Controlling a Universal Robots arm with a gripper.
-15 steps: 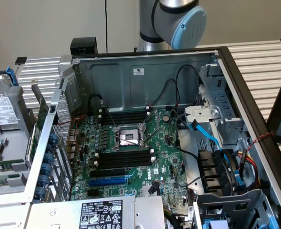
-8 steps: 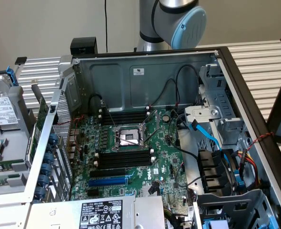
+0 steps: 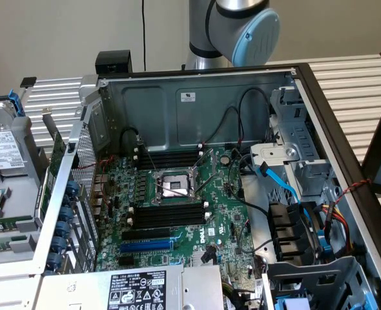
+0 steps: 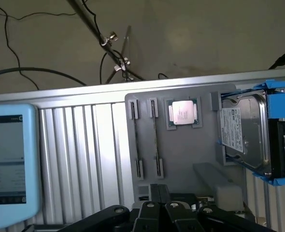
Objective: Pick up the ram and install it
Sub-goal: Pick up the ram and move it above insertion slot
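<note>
In the wrist view my gripper (image 4: 158, 191) hangs above a grey parts tray (image 4: 181, 154), its black fingers pressed together with nothing between them. A thin strip seen edge-on, which looks like the ram (image 4: 155, 140), stands in one of the tray's two narrow holders just beyond the fingertips. In the exterior view a green stick that may be the same ram (image 3: 59, 152) stands outside the case on the exterior view's left. The open computer case (image 3: 197, 97) shows its motherboard with black memory slots (image 3: 168, 216) beside the CPU socket (image 3: 173, 187).
A CPU (image 4: 183, 113) and a hard drive (image 4: 244, 137) in blue brackets also lie on the tray. A light-blue screen device (image 4: 7, 159) sits beside it. The case holds a blue expansion slot (image 3: 145, 246), cables (image 3: 278, 181) and a drive cage (image 3: 307, 168). The arm's joint (image 3: 242, 26) stands behind the case.
</note>
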